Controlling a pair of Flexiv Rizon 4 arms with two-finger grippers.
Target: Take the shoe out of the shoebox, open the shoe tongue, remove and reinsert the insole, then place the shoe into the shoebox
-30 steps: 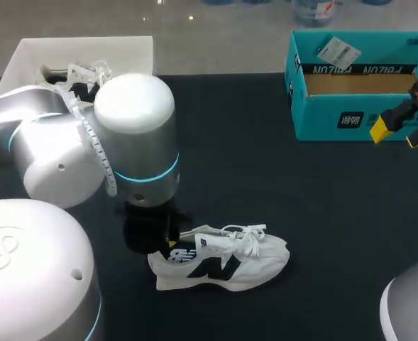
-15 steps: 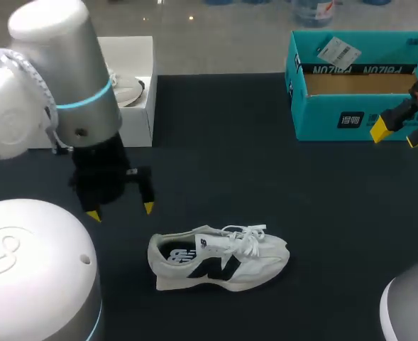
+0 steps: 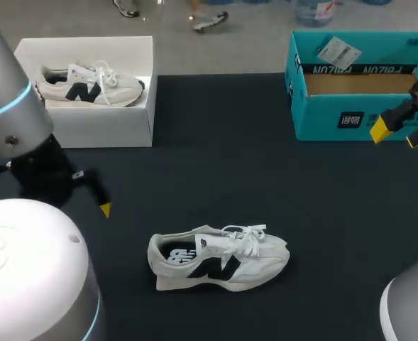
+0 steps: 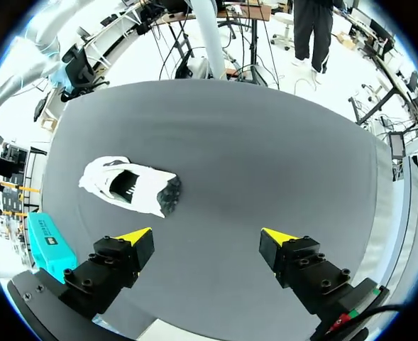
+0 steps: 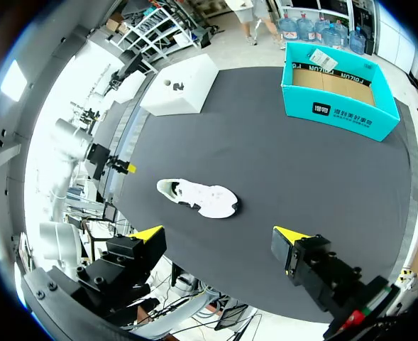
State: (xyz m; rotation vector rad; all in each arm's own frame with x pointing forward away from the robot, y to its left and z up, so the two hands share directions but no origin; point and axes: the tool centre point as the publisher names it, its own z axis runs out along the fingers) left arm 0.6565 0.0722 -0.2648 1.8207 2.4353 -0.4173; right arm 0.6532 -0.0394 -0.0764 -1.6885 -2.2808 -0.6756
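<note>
When set against a second ago, shows the left gripper (image 4: 206,235) lifted off the heel of the shoe (image 3: 219,259) and carried back to the left edge of the table (image 3: 216,156). Shows its fingers spread wide, with nothing between them. Leaves the shoe unmoved: upright on its sole near the table's middle, toe toward the right arm, well apart from both boxes. Keeps the right gripper (image 3: 400,133) where it was, just in front of the teal box (image 3: 336,117), fingers likewise spread and empty. Uncovers the white box (image 3: 102,128) at far left, with a second shoe (image 3: 88,84) inside. Suggests a finished release: shoe out of its box and set down. Suggests no tongue work yet, the laces (image 3: 248,238) looking tied and drawn over the tongue. Calls next for a fresh approach, probably one gripper steadying the heel and the other lifting the tongue.
</note>
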